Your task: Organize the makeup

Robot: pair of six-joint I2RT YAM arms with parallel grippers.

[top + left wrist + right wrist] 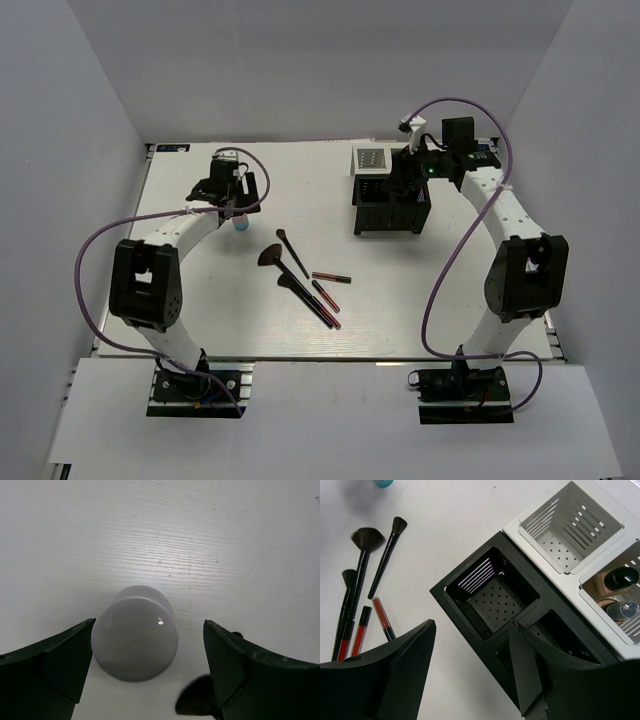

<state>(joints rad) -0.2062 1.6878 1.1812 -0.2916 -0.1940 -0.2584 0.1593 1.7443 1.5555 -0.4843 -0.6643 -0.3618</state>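
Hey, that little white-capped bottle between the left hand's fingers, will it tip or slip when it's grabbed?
The white-capped bottle stands upright and looks narrow, so an off-centre push could probably tip it. Its domed cap looks smooth and glossy, so a grip there may slip. Being round, it would likely roll if toppled.

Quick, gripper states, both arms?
Left gripper: open, straddling the white-capped bottle, not gripping it.
Right gripper: open, empty, above the black organizer.

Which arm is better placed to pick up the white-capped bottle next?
Left. The left end effector is open with the bottle between its fingers; the right end effector hangs over the organizer, far from it.
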